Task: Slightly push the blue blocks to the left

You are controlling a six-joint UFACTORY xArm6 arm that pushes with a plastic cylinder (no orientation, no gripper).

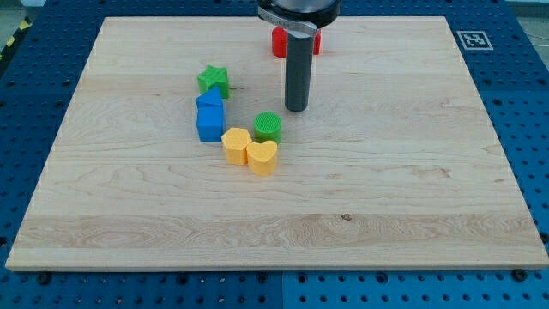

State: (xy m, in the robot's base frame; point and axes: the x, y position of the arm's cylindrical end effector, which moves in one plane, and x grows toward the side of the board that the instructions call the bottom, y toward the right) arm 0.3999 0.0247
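My tip (296, 109) is resting on the desk (412, 189). Two touching blue blocks (209, 116) are sitting to its left, green cylinder (268, 127) just below-left. My dark rod is showing.

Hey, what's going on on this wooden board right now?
A robot arm's dark rod is set to nudge the two blue blocks leftward. My tip rests on the wooden board, to the right of the blue blocks and not touching any block. A green star sits just above them, a green cylinder and two yellow blocks lie nearby, and a red block shows behind the rod.
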